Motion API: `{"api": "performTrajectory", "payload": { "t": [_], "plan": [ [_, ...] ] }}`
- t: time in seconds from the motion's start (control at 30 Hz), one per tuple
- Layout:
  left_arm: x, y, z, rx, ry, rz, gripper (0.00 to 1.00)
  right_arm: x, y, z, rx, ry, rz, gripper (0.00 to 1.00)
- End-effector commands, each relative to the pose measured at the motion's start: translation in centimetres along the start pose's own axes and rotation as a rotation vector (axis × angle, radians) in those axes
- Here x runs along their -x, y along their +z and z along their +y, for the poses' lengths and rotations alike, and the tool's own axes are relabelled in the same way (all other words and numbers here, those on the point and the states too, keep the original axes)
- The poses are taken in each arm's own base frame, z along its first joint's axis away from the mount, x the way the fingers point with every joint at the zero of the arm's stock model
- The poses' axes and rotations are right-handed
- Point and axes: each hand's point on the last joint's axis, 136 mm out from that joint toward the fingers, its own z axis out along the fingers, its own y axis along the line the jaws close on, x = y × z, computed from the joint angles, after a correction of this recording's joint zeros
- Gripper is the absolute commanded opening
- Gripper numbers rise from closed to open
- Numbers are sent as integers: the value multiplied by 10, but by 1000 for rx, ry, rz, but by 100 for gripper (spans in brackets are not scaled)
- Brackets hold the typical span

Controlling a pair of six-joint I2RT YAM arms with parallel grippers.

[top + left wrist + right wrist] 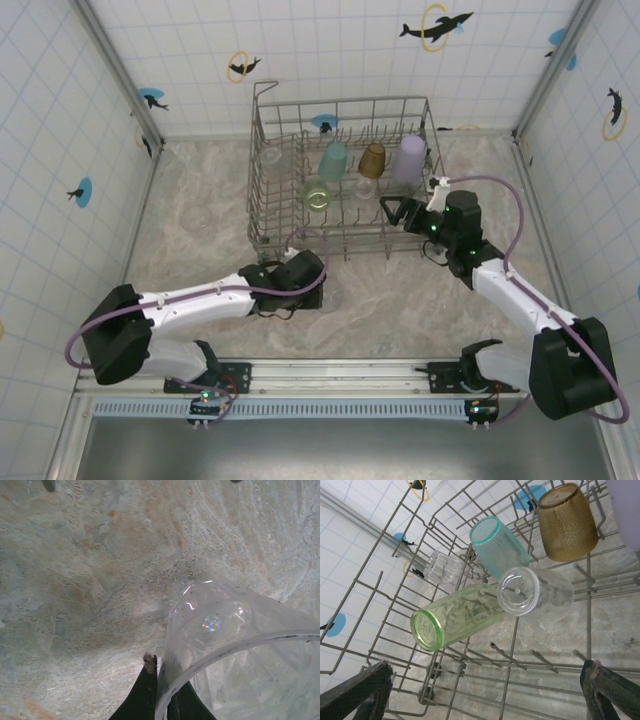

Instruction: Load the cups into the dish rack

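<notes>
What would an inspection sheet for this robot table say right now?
Surface: table with a mottled stone look, no spills seen.
Job's things: dish rack holds the green cup lying on its side, the teal cup, the amber cup, the lavender cup and two rack clear cups.
Clutter: nothing seen.
Grippers: left gripper is shut on the rim of a loose clear cup; right gripper is open at the rack's near right side.
Cables: purple cables loop along both arms, one near the rack's front.
Surroundings: white tiled walls with dolphin stickers.
</notes>
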Motion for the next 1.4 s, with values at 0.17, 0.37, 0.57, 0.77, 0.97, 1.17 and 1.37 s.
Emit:
{"api": "performTrajectory", "payload": {
  "t": [0.17,0.37,0.57,0.77,0.97,1.17,1.37],
  "plan": [
    [19,-17,-30,-75,-4,-26,0,6,-9,-12,-27,1,-22,100],
    [31,-35,-49,-145,7,-60,0,8,-9,-10,-18,2,-23,100],
    [47,-55,-71,-217,36,-103,0,7,-9,-11,-17,13,-29,100],
    [65,-71,-86,-237,73,-150,0,6,-10,-9,-10,17,-23,100],
    [87,-88,-98,-260,101,-198,0,5,-14,-8,-15,7,-25,100],
    [113,-109,-105,-298,100,-247,0,7,-18,-9,-9,14,-30,100],
    [128,-128,-117,-354,110,-270,0,12,-22,-10,-5,21,-49,100]
  ]
}}
